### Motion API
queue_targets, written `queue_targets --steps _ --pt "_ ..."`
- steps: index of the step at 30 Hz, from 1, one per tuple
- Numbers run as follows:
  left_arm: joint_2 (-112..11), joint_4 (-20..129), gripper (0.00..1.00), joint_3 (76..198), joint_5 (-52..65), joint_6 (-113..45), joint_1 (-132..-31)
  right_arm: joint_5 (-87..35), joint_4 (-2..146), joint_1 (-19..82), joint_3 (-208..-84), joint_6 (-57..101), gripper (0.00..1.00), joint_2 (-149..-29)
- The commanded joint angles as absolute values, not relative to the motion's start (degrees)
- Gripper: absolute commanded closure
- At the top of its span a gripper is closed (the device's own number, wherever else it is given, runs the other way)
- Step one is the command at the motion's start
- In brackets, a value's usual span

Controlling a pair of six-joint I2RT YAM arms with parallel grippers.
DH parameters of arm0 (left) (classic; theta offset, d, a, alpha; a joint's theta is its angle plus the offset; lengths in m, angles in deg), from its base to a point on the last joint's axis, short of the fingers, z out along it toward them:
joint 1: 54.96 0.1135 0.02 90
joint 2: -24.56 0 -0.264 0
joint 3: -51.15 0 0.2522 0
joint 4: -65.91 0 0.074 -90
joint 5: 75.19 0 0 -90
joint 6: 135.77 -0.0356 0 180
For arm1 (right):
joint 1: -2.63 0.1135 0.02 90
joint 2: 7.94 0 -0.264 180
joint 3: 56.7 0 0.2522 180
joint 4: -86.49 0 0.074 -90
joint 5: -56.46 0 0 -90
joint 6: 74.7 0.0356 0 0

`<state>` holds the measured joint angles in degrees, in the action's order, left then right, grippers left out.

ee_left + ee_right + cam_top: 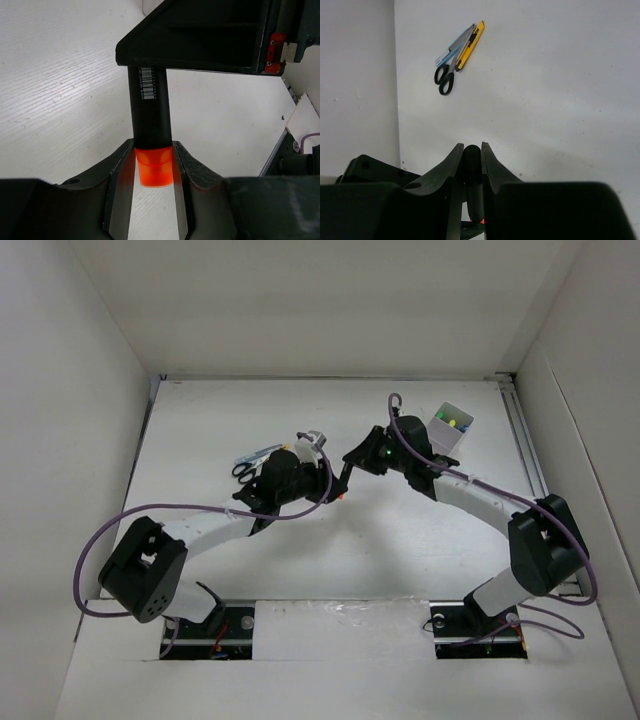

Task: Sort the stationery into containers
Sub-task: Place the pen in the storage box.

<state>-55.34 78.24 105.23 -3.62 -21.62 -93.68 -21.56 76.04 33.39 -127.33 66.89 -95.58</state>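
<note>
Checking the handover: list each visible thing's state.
orange-and-black marker: held by both grippers
left gripper: shut on its orange end
right gripper: shut on its black barrel
scissors: closed, lying flat
yellow utility knife: lying beside scissors
bluish pen: lying beside scissors
white box: open, items inside

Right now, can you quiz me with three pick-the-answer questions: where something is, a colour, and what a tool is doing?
1. Where are the scissors?
A. hanging on the wall
B. flat on the table beside the yellow utility knife
C. on a chair

2. What colour is the end of the marker held by the left tool?
A. green
B. orange
C. blue

3. What is the right tool doing?
A. standing wide open
B. holding the scissors
C. shut on the marker's black body

Answers:
1 B, they lie right beside the yellow utility knife in the right wrist view.
2 B, the pinched end glows orange.
3 C, it squeezes the black barrel from both sides.
</note>
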Motion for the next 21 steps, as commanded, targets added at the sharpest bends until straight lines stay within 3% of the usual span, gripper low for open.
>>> queue_targets --steps 1,2,3,5,6,8,11,16,20,21 --pt "-54.2 80.3 1.00 106.7 -2.0 -22.1 -93.6 -21.5 79.3 33.7 -128.8 68.0 0.88 -95.5" --pt "-54.2 80.3 0.93 106.7 -2.0 -22.1 -93.6 -21.5 79.3 33.7 -128.8 68.0 0.97 -95.5" --pt "-53.7 80.3 0.86 106.7 -1.3 -22.1 -93.6 -22.0 79.3 33.7 -128.8 68.0 1.00 -95.5" --pt "-53.1 80.3 0.69 106.7 -0.6 -22.1 -93.6 -23.3 79.3 33.7 -128.8 68.6 1.00 -95.5" --pt "-51.8 81.5 0.51 105.8 0.0 -22.1 -93.6 -23.3 79.3 33.7 -128.8 68.6 1.00 -95.5" --pt "-49.2 82.6 0.29 104.4 0.7 -22.1 -93.6 -24.9 79.3 33.7 -128.8 68.6 1.00 -95.5" --pt "-45.7 83.4 0.21 103.7 1.5 -22.1 -93.6 -26.9 79.3 30.9 -129.4 68.6 1.00 -95.5" --pt "-37.1 84.4 0.16 98.8 6.7 -22.1 -93.6 -33.5 75.9 24.3 -132.6 68.0 1.00 -93.9" --pt "-33.2 82.0 0.18 96.7 11.9 -20.3 -93.6 -47.1 73.6 18.2 -134.3 68.0 1.00 -91.4" --pt "-33.2 81.3 0.18 96.7 13.1 -20.3 -93.6 -56.0 73.1 17.2 -134.9 68.6 1.00 -91.4"
